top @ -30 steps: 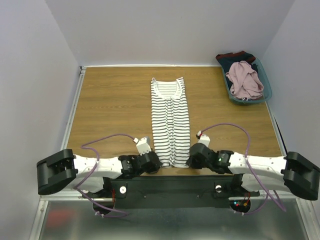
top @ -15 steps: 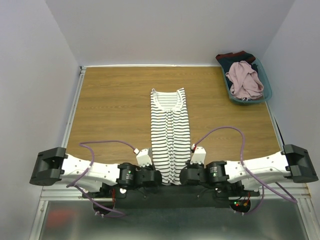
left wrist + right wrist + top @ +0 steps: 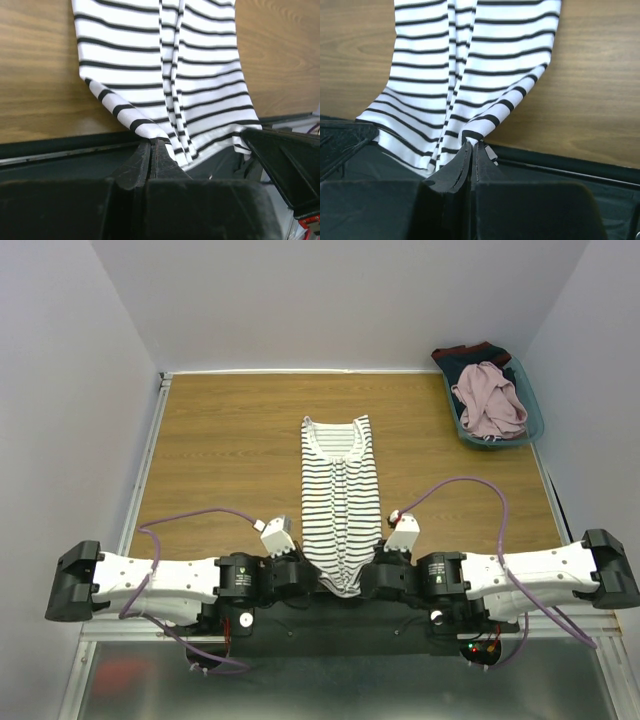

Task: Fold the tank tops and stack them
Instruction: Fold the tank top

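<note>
Two tank tops, two claws and one bin are in view. Leftmost, the left claw is pinched tight on the near left hem corner of the striped top, with cloth bunched at its tips. Outward of it to the left, bare bench spreads wide to the raised side rail.

The striped top is white with thin black horizontal stripes. It is folded lengthwise into a narrow strip, the folded edges meeting down its middle. It runs straight ahead from between the claws, neckline at the far end, and its hem sags over the bench's near edge.

The right claw clamps the near right hem corner the same way, with open wood to its right. Far ahead and rightward of it, at the bench's far right edge, a teal bin holds the pink-mauve top, crumpled on dark clothing.
</note>
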